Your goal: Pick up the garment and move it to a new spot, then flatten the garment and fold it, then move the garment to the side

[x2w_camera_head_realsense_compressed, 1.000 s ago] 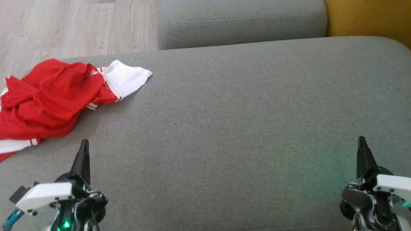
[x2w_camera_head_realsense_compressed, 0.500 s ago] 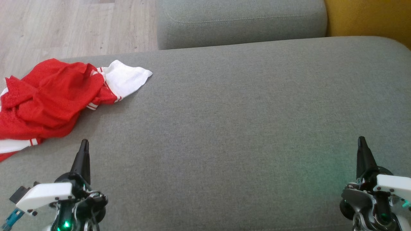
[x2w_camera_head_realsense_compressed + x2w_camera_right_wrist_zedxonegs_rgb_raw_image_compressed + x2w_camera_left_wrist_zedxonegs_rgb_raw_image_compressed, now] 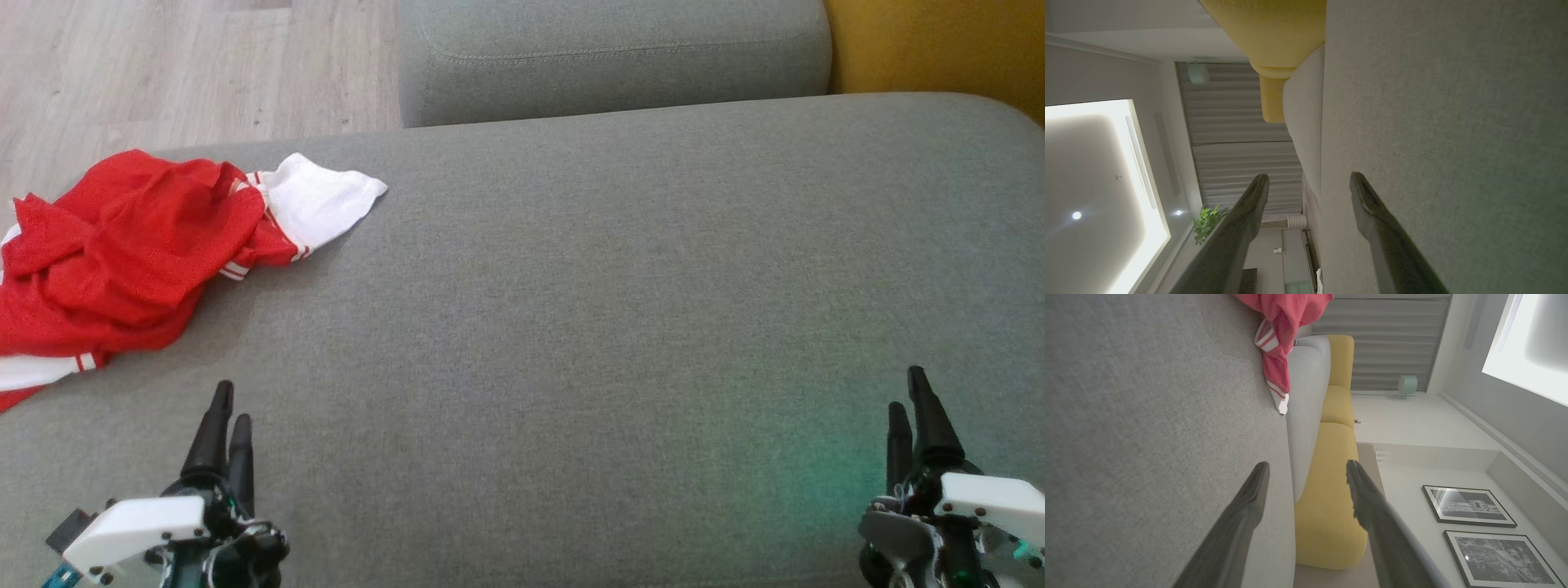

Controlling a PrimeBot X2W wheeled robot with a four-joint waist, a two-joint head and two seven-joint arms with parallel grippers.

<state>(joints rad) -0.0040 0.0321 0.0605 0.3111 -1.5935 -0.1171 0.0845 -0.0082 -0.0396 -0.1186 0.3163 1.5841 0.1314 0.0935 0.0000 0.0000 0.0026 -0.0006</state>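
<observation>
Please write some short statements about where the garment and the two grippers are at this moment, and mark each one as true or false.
1. The red and white garment lies bunched on the grey cushion, on the robot's left side. True.
2. The left gripper holds the garment. False: it is open and empty, apart from the cloth.
3. The right gripper is open, over bare cushion. True.
4. The garment is folded flat in the middle of the cushion. False: it is crumpled at the cushion's far left edge, not yet flattened.
</observation>
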